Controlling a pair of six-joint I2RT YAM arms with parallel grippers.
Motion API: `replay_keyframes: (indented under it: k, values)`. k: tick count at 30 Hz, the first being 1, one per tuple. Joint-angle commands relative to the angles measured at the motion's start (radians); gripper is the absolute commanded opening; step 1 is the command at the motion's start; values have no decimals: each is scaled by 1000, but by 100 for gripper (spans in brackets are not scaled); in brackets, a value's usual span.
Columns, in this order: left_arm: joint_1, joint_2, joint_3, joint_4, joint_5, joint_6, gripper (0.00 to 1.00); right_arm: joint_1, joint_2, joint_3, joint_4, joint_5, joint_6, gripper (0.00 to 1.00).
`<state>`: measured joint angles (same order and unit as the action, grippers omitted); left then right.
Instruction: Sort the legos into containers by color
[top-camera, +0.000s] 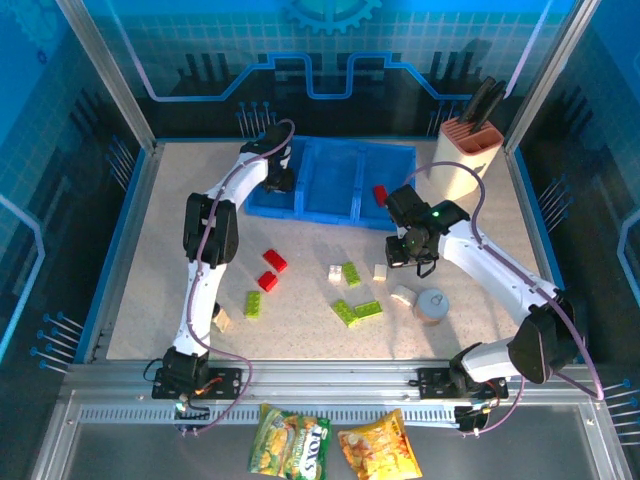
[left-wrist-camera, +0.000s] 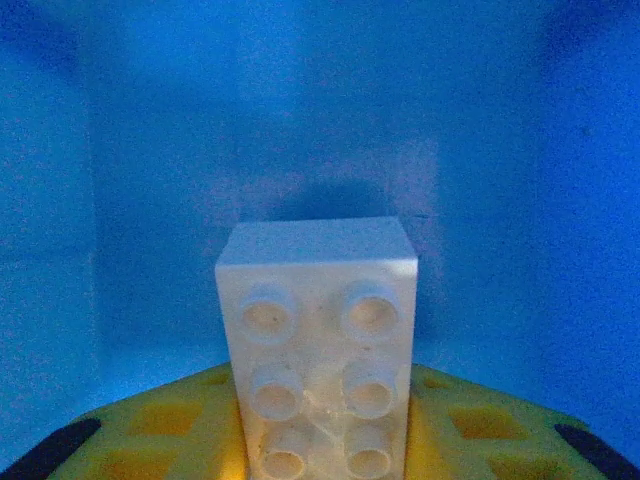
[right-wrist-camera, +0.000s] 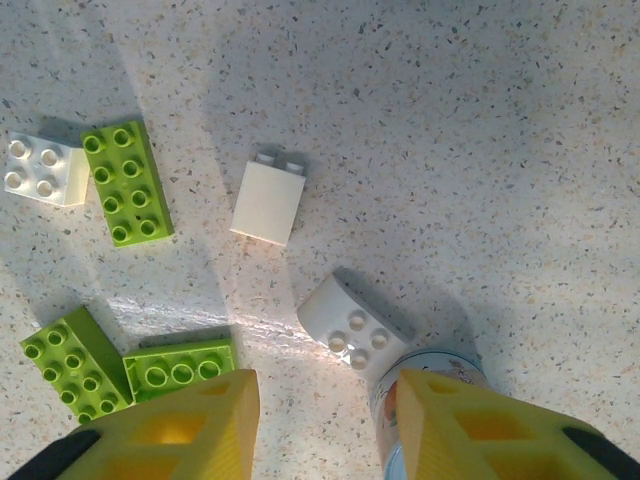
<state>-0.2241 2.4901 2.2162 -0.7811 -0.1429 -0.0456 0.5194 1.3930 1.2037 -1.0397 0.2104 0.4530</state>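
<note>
Your left end effector (top-camera: 279, 179) is down in the left compartment of the blue tray (top-camera: 330, 182), and from above its tips are lost behind the wrist. In its own camera the yellow fingers (left-wrist-camera: 170, 425) are cut off by the lower edge. They close on a white brick (left-wrist-camera: 316, 300) from both sides with no gap you can see, studs toward the lens and smooth blue walls all around. You cannot tell whether the brick touches the compartment floor.

Your right end effector (right-wrist-camera: 325, 395) hangs open above the counter (right-wrist-camera: 480, 150), with bare speckled surface between its fingers. One finger covers much of a tin can (right-wrist-camera: 432, 365). Just beside the can lies a rounded white piece (right-wrist-camera: 350, 326). Farther off are a side-lying white block (right-wrist-camera: 268, 202), a long green brick (right-wrist-camera: 127, 183) next to a square white brick (right-wrist-camera: 42, 170), and two green bricks (right-wrist-camera: 72, 360) set corner to corner, partly clipped by the other finger.

A red brick (top-camera: 380, 193) lies at the tray's right compartment. A beige knife block (top-camera: 468, 150) stands beyond the right arm. The bricks are glossy plastic.
</note>
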Motion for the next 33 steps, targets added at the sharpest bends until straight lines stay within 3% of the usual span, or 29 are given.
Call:
replay_keyframes:
  k: [1, 19, 33]
  values:
    - [9, -23, 16, -24, -9, 1, 41, 22, -26, 6, -31, 22, 19, 41]
    - [9, -163, -1, -75, 21, 9, 44, 81, 27, 33, -10, 20, 38, 41]
    - [11, -456, -310, -46, 97, -9, 44, 170, 171, 62, 73, -1, 51, 41]
